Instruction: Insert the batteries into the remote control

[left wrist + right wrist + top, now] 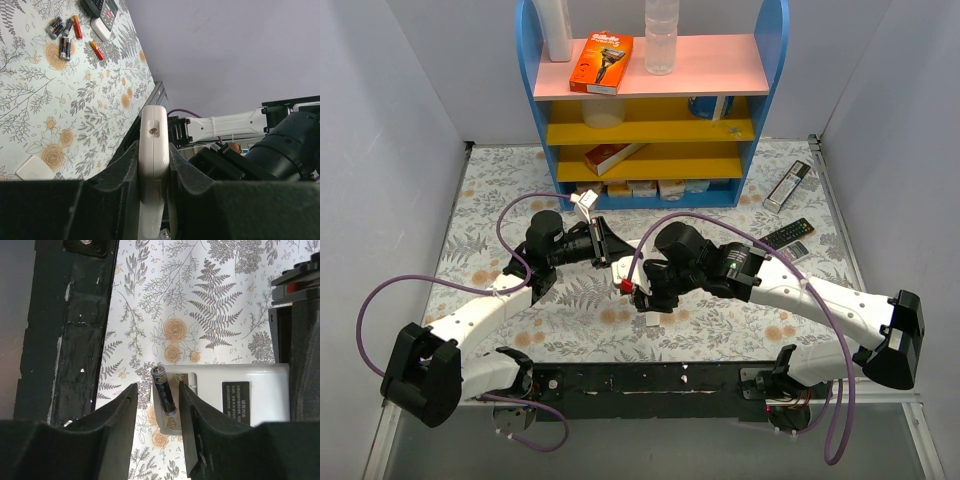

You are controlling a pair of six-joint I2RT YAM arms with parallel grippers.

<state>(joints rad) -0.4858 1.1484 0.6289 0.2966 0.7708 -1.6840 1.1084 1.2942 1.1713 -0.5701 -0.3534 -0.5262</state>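
I am reading the right gripper (158,390) first. Its fingers (120,417) are standing narrowly parted with one battery (163,390) between them, and a sliver of gap is showing on either side, so I cannot tell whether they are pinching it or merely bracketing it. The battery is sitting at the open bay in the end of the remote control (235,392), close by the spring contact (183,379), with one end cap tipping up toward the camera. I am judging this to be the seating step, the cell going in at an angle before it is pressed flat. The left gripper (153,152) is clamping the remote control edge-on, with its fingers (127,167) tight against both sides. It is holding the remote off the table (60,110), evidently so that the bay is facing the other arm. In the overhead view the two grippers are meeting nose to nose over mid-table. The spare batteries (61,37) are lying loose in a cluster, well apart from the work and near a black remote (100,6). In my judgement the risk is the cell springing out if pressed off-axis.
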